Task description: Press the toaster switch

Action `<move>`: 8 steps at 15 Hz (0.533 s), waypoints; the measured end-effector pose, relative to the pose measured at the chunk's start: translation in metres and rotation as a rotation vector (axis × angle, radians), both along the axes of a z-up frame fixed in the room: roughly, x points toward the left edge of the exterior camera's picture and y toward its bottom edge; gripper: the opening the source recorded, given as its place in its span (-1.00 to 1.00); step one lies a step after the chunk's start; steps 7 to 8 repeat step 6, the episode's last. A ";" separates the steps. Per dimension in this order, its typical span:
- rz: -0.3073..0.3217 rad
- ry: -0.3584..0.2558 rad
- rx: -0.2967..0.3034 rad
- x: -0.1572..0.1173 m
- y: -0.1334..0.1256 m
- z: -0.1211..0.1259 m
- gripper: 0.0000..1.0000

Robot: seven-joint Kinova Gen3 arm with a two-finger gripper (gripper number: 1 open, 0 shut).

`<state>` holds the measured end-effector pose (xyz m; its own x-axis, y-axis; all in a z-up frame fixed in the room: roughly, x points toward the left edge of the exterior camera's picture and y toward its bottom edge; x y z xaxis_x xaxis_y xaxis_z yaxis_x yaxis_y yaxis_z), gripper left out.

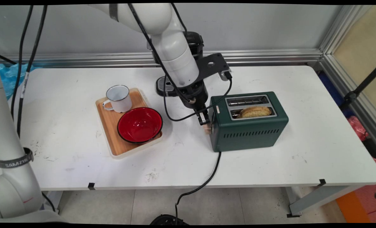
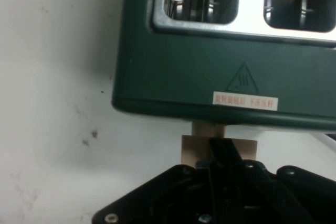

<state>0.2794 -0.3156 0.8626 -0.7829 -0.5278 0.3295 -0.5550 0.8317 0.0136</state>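
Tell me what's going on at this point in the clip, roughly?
The white arm has its claw down at the left end of the green toaster, its closed fingers on the toaster's wooden lever. A slice of bread sits in the nearer slot; the far slot is empty. To the left, a wooden tray carries a white enamel mug and a red bowl. A black coffee machine stands behind the arm.

The white Kinova arm reaches down from the upper left, its wrist angled downward, and its black two-finger gripper (image 1: 206, 123) has its fingers (image 2: 224, 153) pressed together.
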 end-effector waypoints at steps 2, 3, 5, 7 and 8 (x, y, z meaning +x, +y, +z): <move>0.001 -0.006 0.004 -0.001 0.000 -0.004 -1.00; 0.002 -0.009 0.006 -0.001 0.000 -0.005 -1.00; 0.003 -0.015 0.008 -0.001 -0.001 -0.008 -1.00; 0.004 -0.017 0.008 0.000 -0.001 -0.008 -1.00; 0.004 -0.017 0.008 0.000 -0.001 -0.008 -1.00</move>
